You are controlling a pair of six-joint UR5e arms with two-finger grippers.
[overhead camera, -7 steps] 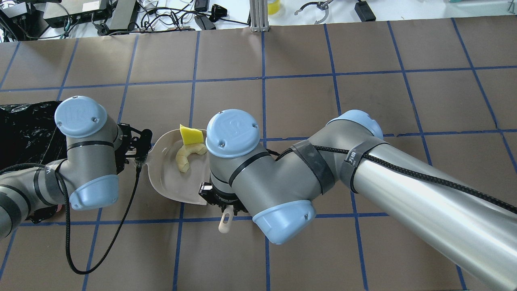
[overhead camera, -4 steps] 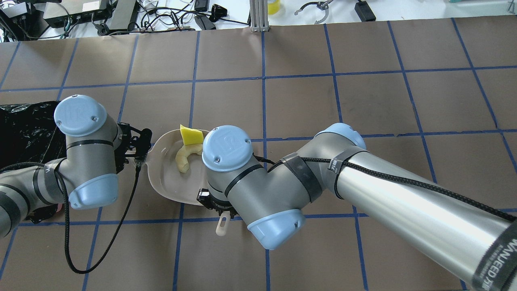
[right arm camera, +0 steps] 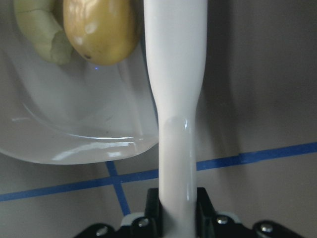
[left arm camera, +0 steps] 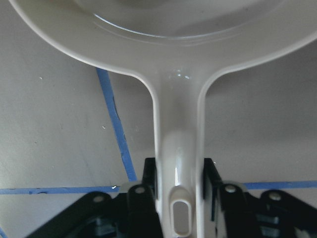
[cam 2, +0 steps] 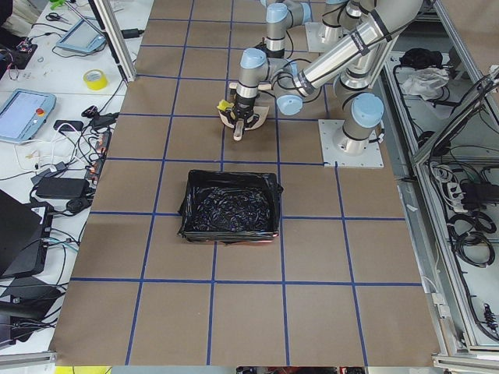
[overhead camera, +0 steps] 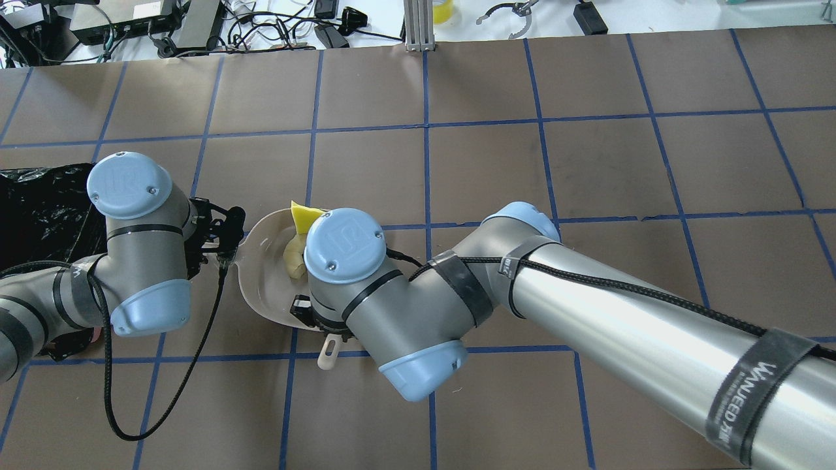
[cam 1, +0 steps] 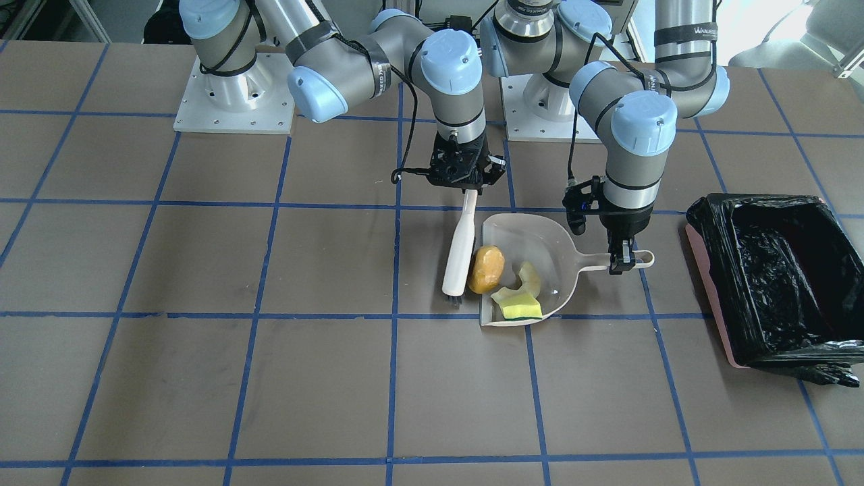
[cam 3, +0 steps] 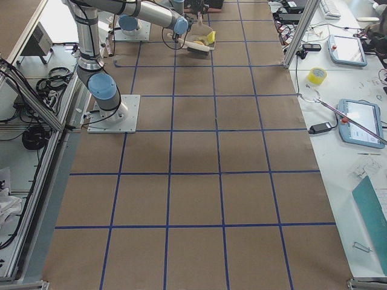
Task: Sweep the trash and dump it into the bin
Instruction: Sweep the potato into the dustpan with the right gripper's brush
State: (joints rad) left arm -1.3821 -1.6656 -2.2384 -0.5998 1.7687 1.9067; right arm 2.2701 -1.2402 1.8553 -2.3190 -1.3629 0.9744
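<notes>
Trash [cam 1: 520,310] lies at the dustpan [cam 1: 540,236] mouth. The right claw [cam 1: 466,183] pinches a white brush [cam 1: 461,250], its bristles beside the orange lump [cam 1: 487,268]. The left claw [cam 1: 621,262] clamps the dustpan handle; the crescent [cam 1: 530,275] and yellow wedge lie inside. The bin [cam 1: 710,290] stands apart on the worktop [cam 1: 202,270].

Dustpan [cam 1: 534,237] on the table [cam 1: 202,270], crescent [cam 1: 530,277] and wedge [cam 1: 521,310] inside it, oval lump [cam 1: 487,268] at its open edge against the brush [cam 1: 460,253], brush beside it on the robot's right, bin [cam 1: 763,200] apart on the robot's left.
</notes>
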